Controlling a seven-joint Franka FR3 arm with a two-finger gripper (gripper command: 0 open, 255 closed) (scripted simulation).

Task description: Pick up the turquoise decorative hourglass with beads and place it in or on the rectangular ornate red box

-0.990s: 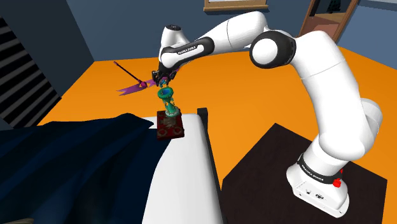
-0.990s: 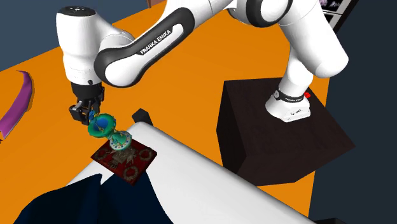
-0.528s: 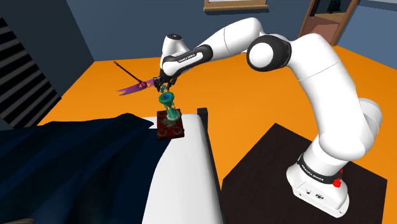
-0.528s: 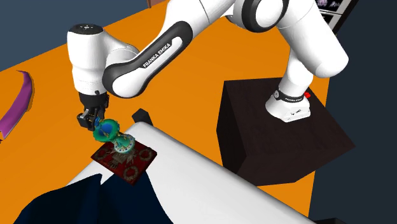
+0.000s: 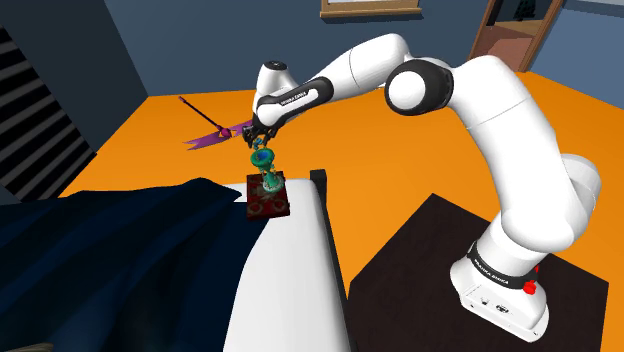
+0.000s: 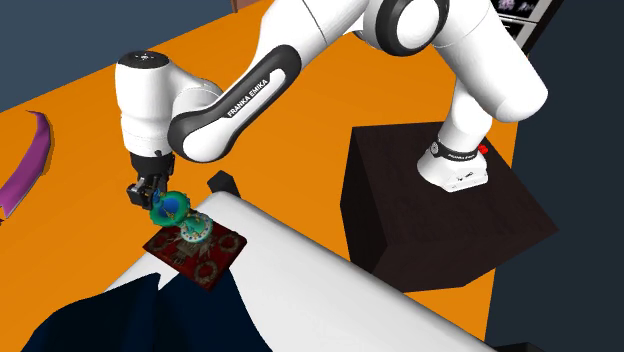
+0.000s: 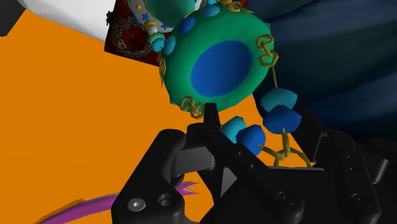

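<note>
The turquoise hourglass (image 5: 264, 168) with blue beads leans with its base on the ornate red box (image 5: 266, 205), which lies at the end of a white surface. My gripper (image 5: 258, 140) sits at the hourglass's top disc, shut on its beaded edge. In the second exterior view the gripper (image 6: 150, 197) is on the left side of the tilted hourglass (image 6: 178, 215), above the box (image 6: 215, 262). The wrist view has the green-and-blue top disc (image 7: 216, 60) just past the gripper (image 7: 261, 137), a strand of beads between the fingers, and the box (image 7: 130, 38) beyond.
A dark blue cloth (image 5: 120, 250) drapes beside the box over the white surface (image 5: 290, 270). A small black block (image 5: 318, 176) sits at that surface's end. A purple strip (image 6: 30, 165) lies on the orange floor. My stand (image 5: 440, 270) is a dark box.
My gripper has come down and shifted slightly toward the box, and the hourglass's top has followed it, leaning lower over the box.
</note>
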